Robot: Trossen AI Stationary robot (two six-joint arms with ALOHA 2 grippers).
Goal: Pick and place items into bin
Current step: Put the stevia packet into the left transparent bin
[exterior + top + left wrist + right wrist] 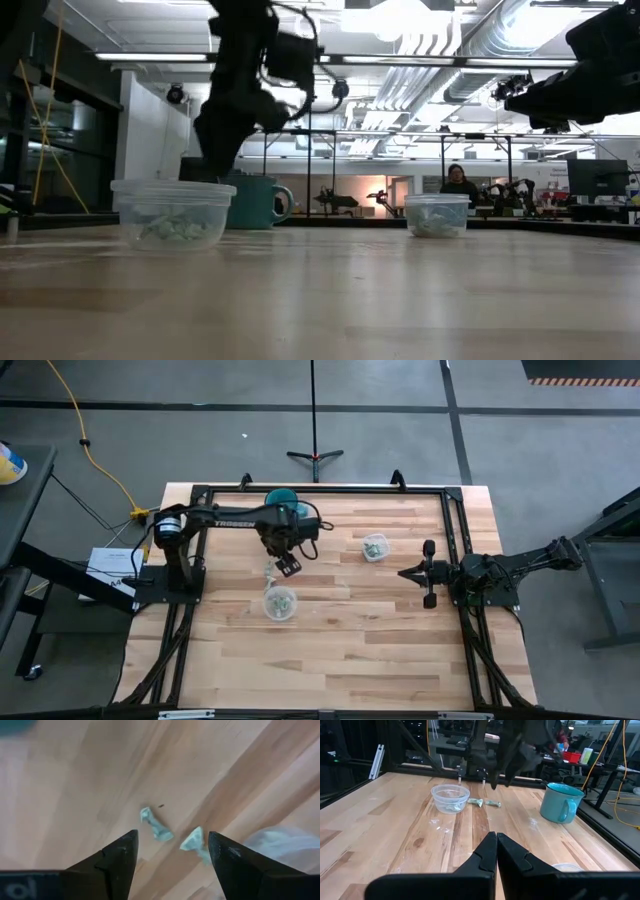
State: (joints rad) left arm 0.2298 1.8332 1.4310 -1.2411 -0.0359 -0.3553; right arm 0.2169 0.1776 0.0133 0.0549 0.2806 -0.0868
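Two small pale green-grey pieces lie on the wood [156,825] [194,841], also seen in the right wrist view as pieces [484,803], next to a clear bowl [279,603] [172,213] that holds more such pieces. A second clear bowl [374,547] [437,215] also holds some. My left gripper [172,855] [288,565] hovers open above the two loose pieces, its fingers on either side of them, touching nothing. My right gripper [496,847] [408,572] waits shut near the table's right side.
A teal mug [283,500] [562,802] stands near the far edge, behind the left arm. A black frame [455,510] runs around the wooden tabletop. Bare wood lies toward the near edge. A person [458,183] sits far off in the room.
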